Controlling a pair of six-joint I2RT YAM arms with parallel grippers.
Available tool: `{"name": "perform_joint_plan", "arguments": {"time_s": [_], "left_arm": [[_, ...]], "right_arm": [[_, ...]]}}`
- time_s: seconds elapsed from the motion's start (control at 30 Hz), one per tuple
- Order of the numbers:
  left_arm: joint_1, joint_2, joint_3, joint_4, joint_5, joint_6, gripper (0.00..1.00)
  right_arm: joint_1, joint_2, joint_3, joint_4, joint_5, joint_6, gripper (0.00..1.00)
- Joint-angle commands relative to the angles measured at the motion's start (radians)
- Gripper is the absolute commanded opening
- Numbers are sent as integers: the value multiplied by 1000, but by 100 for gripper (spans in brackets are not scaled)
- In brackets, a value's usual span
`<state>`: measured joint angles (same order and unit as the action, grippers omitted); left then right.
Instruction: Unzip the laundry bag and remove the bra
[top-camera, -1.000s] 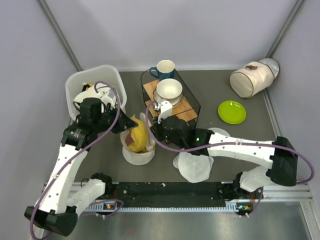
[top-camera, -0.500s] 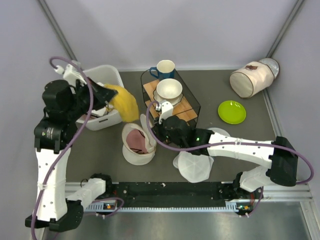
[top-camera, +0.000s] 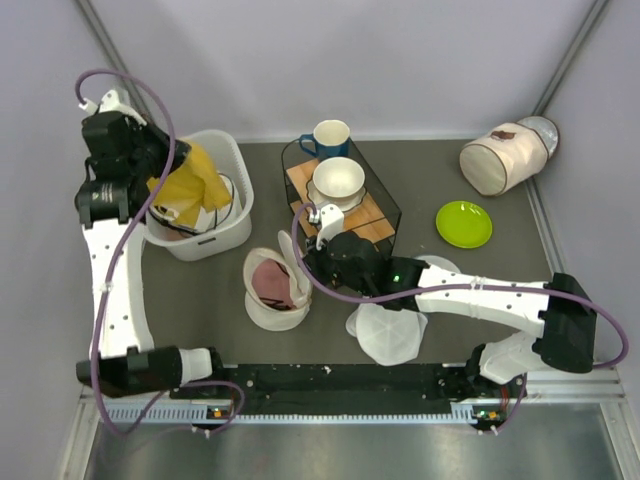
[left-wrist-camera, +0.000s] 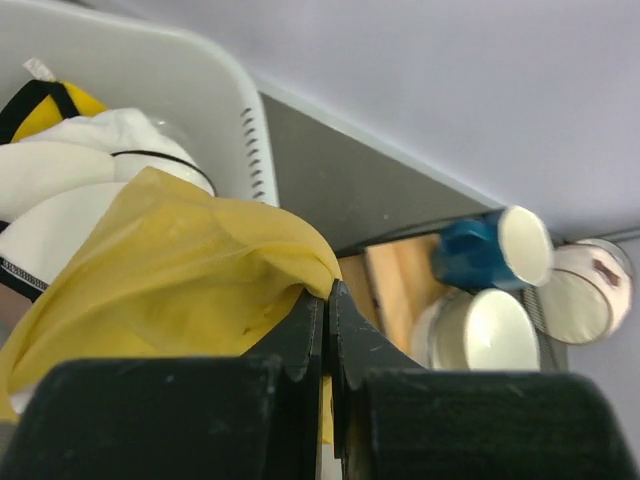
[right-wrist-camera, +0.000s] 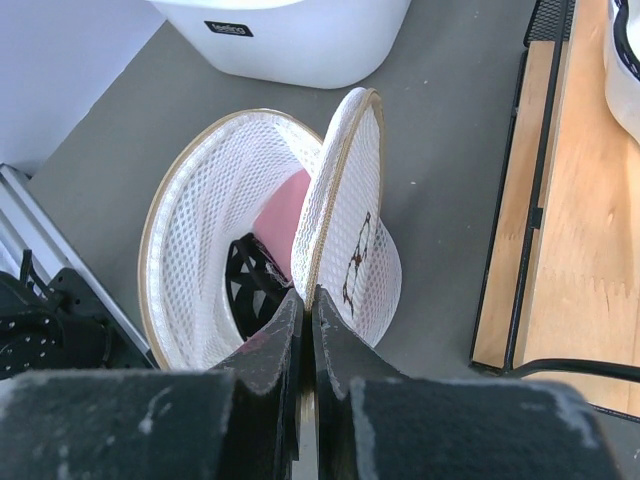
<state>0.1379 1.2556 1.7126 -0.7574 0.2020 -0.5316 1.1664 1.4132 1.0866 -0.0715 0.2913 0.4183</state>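
Note:
The laundry bag (top-camera: 262, 306) lies open in front of the white basket, its mesh inside showing in the right wrist view (right-wrist-camera: 200, 215). My right gripper (top-camera: 305, 262) (right-wrist-camera: 306, 296) is shut on the zip rim of the bag's raised lid (right-wrist-camera: 345, 215), holding it upright. The pink bra (top-camera: 270, 277) with dark straps sits inside the bag (right-wrist-camera: 282, 203). My left gripper (top-camera: 172, 168) (left-wrist-camera: 327, 292) is shut on a yellow cloth (top-camera: 192, 180) (left-wrist-camera: 170, 255) and holds it above the white basket (top-camera: 215, 232).
The basket (left-wrist-camera: 150, 70) holds white and yellow-black items. A black wire rack (top-camera: 375, 215) holds a white bowl (top-camera: 338, 180) and blue mug (top-camera: 328, 137). A green plate (top-camera: 464, 223), a white cylinder bag (top-camera: 500, 157) and translucent discs (top-camera: 388, 332) lie to the right.
My left gripper lifted the yellow cloth out of the laundry bag and carried it back-left over the basket. The bra now shows. My right gripper kept its hold on the lid.

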Motion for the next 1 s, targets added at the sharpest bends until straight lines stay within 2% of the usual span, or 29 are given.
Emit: {"name": "perform_joint_plan", "arguments": {"time_s": [0.0, 0.07, 0.17, 0.2, 0.23, 0.27, 0.3, 0.33, 0.37, 0.43, 0.6, 0.63, 0.73, 0.77, 0.8, 0.83, 0.9, 0.97], "left_arm": [[63, 68, -119, 140, 8, -7, 0], [81, 90, -184, 217, -1, -7, 0], [97, 165, -211, 216, -56, 13, 0], [98, 189, -220, 207, -70, 12, 1], [100, 200, -223, 178, -79, 1, 8], [100, 205, -211, 124, -67, 10, 39], [98, 202, -205, 97, -29, 9, 57], [97, 193, -205, 89, -15, 12, 71], [95, 176, -206, 70, -3, 22, 91], [89, 114, -202, 44, -19, 35, 99], [16, -33, -232, -29, 29, 91, 99], [-3, -44, -243, -43, 75, 97, 99], [-110, -79, -318, -74, 164, 107, 90], [-189, -91, -371, -72, 181, 102, 87], [-222, -114, -398, -74, 201, 90, 84], [-253, -125, -454, -59, 227, 76, 79], [-322, -160, -514, -16, 379, 36, 77], [-383, -174, -579, 29, 418, -10, 71]], "right_arm": [[-10, -46, 7, 15, -9, -13, 0], [-8, -48, 6, 12, -6, -13, 0], [-10, -49, 7, 7, -4, -13, 0], [-10, -46, 7, 7, -4, -16, 0], [-10, -45, 7, 9, -3, -18, 0], [-8, -43, 10, 6, -3, -19, 0], [-10, -43, 10, 6, 0, -18, 0], [-10, -42, 10, 3, 0, -16, 0], [-8, -40, 12, 2, -1, -15, 0], [-10, -34, 13, 4, -4, -13, 0], [-10, -23, 19, 3, -4, -12, 0], [-10, -22, 19, 4, -4, -12, 0], [-10, -16, 26, 4, -9, -13, 0], [-10, -14, 29, 4, -9, -16, 0], [-10, -13, 30, 4, -9, -18, 0], [-10, -13, 30, 3, -11, -16, 0], [-10, -13, 29, 4, -11, -16, 0], [-10, -7, 29, 4, -12, -15, 0]]}}
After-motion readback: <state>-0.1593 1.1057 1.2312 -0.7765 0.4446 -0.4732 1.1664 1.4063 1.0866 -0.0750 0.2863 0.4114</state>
